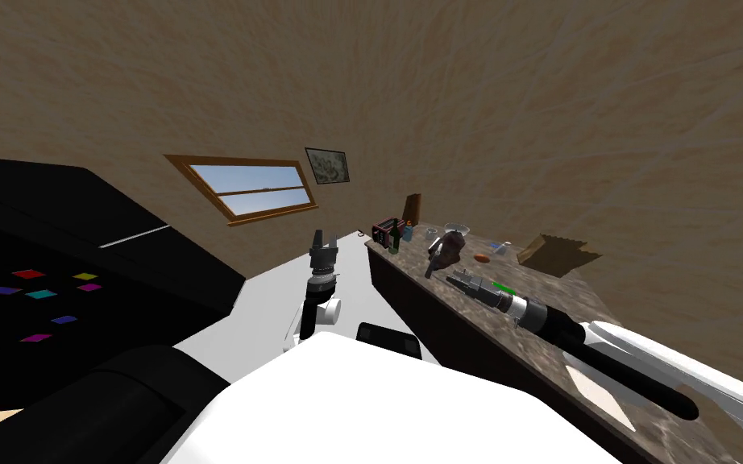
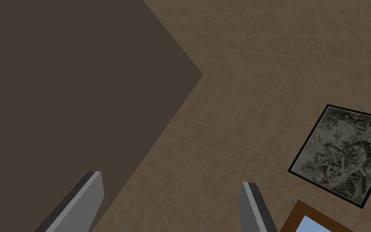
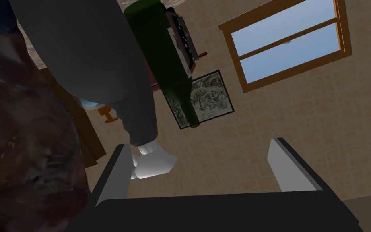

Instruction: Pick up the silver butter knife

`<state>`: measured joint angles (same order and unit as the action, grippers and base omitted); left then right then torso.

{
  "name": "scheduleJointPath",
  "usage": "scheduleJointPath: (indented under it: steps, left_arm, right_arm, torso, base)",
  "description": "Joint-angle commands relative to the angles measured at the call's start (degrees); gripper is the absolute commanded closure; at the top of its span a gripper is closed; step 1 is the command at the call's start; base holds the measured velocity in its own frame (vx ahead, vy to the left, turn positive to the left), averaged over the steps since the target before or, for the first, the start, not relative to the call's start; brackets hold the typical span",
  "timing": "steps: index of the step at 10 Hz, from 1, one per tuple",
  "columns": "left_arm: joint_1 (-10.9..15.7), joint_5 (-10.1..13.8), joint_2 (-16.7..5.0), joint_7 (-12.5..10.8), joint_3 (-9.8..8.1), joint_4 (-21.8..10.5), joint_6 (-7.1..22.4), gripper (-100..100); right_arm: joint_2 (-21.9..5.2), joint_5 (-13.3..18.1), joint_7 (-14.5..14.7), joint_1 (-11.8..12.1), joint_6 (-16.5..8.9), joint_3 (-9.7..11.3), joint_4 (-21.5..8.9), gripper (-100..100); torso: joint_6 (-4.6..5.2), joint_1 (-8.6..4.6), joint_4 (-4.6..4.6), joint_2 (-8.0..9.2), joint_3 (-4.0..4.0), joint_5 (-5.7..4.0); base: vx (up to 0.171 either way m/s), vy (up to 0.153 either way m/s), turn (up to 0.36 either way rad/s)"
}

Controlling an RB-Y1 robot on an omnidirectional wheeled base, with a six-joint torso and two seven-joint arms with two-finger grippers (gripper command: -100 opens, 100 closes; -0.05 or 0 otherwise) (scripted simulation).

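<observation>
Because the far end of the counter (image 1: 410, 300) is crowded, the right gripper (image 1: 457, 280) lies low over its top with the two blades apart and nothing between them. That posture seems meant for slipping in among the clutter rather than dropping from above.

In the head view a brown lumpy mass (image 1: 448, 246) sits at 11 o'clock from that gripper. A green bottle (image 1: 395, 238) stands further off at 10 o'clock. A thin grey sliver just below the mass is too small to name there.

The right wrist view brings that clutter close. The brown mass looms beside one finger, and the bottle stands further out, beyond the fingertips. A grey tapering bottle with a white end runs toward the claw. Its white end sits just beside the inner face of one finger (image 3: 116, 173) and is not gripped. Whether it touches that finger I cannot tell.

The left gripper (image 1: 323, 239) stands raised at 9 o'clock from the right one, well apart from the counter. I judge it parked out of the way. Its wrist view shows its fingers (image 2: 88, 193) spread on nothing.
</observation>
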<state>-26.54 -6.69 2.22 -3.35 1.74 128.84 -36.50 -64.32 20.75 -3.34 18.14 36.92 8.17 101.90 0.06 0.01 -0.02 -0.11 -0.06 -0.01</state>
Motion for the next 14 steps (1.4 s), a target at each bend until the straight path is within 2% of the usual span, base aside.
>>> scheduleJointPath:
  steps: [1, 2, 3, 4, 5, 7, 8, 10, 11, 13, 14]
  left_arm:
    - [0.00, 0.00, 0.00, 0.00, 0.00, 0.00, 0.00, 0]
    - [0.00, 0.00, 0.00, 0.00, 0.00, 0.00, 0.00, 0]
    - [0.01, 0.00, 0.00, 0.00, 0.00, 0.00, 0.00, 0]
    - [0.00, 0.00, 0.00, 0.00, 0.00, 0.00, 0.00, 0]
    - [0.00, 0.00, 0.00, 0.00, 0.00, 0.00, 0.00, 0]
    - [0.00, 0.00, 0.00, 0.00, 0.00, 0.00, 0.00, 0]
    - [0.00, 0.00, 0.00, 0.00, 0.01, 0.00, 0.00, 0]
    - [0.00, 0.00, 0.00, 0.00, 0.00, 0.00, 0.00, 0]
    - [0.00, 0.00, 0.00, 0.00, 0.00, 0.00, 0.00, 0]
    - [0.00, 0.00, 0.00, 0.00, 0.00, 0.00, 0.00, 0]
    - [0.00, 0.00, 0.00, 0.00, 0.00, 0.00, 0.00, 0]
  right_arm:
    - [-2.86, 1.27, 0.39, -0.49, 0.69, 1.92, -2.86, -100]
    - [-4.54, 2.29, 0.75, -0.65, 1.29, 3.45, -4.69, -100]
    - [-5.77, 2.29, 0.75, -0.65, 1.29, 3.45, -5.55, -100]
    - [-7.40, 3.31, 1.15, -0.75, 1.87, 5.04, -8.05, -100]
    - [-8.30, 3.31, 1.15, -0.75, 1.87, 5.04, -8.05, -100]
    - [-12.10, 5.33, 2.04, -0.83, 3.00, 8.31, -12.95, -100]
    - [-13.02, 5.33, 2.04, -0.83, 3.00, 8.31, -12.95, -100]
    - [-16.80, 7.27, 3.00, -0.79, 4.03, 11.55, -17.62, -100]
    - [-17.22, 7.27, 3.00, -0.79, 4.03, 11.55, -17.62, -100]
    - [-20.82, 9.06, 3.98, -0.66, 4.95, 14.65, -21.36, -100]
    - [-20.83, 9.06, 3.98, -0.66, 4.95, 14.65, -21.92, -100]
  torso:
    - [0.00, 0.00, 0.00, 0.00, 0.00, 0.00]
    - [-0.03, 0.02, -0.01, -0.02, -0.01, 0.00]
    - [-0.04, 0.04, -0.02, -0.05, -0.03, 0.00]
    - [0.01, 0.03, -0.01, -0.03, -0.02, 0.01]
    - [-0.03, 0.06, -0.01, -0.03, -0.02, 0.02]
    - [-0.02, 0.08, -0.01, -0.03, -0.02, 0.01]
    - [-0.03, 0.13, -0.01, -0.06, -0.04, 0.03]
    - [-0.01, 0.11, -0.01, -0.02, -0.01, 0.02]
    - [0.00, 0.16, -0.01, -0.03, -0.02, 0.03]
    - [0.00, 0.14, -0.01, -0.03, -0.02, 0.03]
    - [-0.02, 0.19, -0.01, -0.06, -0.04, 0.04]
  base:
    - [0.007, 0.013, 0.162]
    - [0.011, 0.020, 0.254]
    - [0.010, 0.012, 0.115]
    - [0.010, 0.021, 0.180]
    - [0.009, 0.017, 0.087]
    - [0.013, 0.034, 0.201]
    - [0.013, 0.026, 0.090]
    - [0.013, 0.041, 0.177]
    - [0.012, 0.034, 0.086]
    - [0.019, 0.043, 0.192]
    - [0.020, 0.026, 0.068]
